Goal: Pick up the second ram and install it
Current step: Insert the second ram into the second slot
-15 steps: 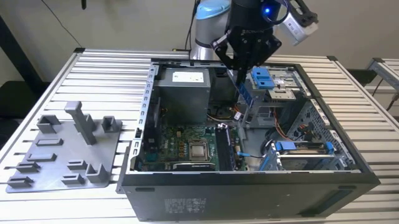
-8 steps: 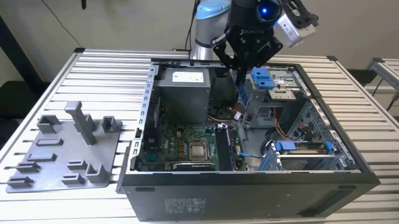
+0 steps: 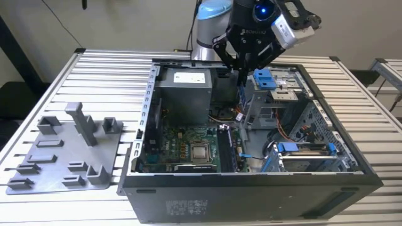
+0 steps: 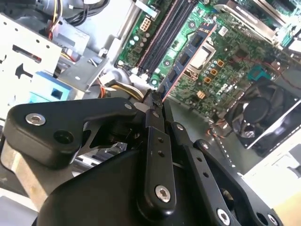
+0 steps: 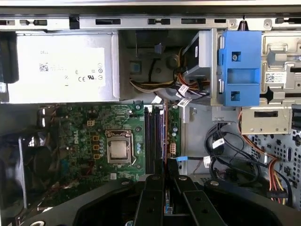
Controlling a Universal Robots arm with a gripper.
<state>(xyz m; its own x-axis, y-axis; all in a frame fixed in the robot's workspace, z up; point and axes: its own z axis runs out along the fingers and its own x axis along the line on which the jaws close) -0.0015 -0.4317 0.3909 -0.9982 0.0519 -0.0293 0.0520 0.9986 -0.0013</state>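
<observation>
Matt black painted metal computer case [image 3: 251, 202], table [image 3: 100, 66] of pale ribbed metal slats, dull grey plastic tray [image 3: 60, 165]. Inside: glossy green circuit board [image 5: 80, 141], bare grey sheet metal, smooth blue plastic bracket [image 5: 240, 66]. The satin black gripper [image 4: 154, 98], with bright metal screws, pinches the thin dark second ram [image 4: 188, 52].

second ram [image 4: 184, 59] end hidden (in pincer [image 4: 155, 100]), arm [image 3: 213, 10] cropped
</observation>
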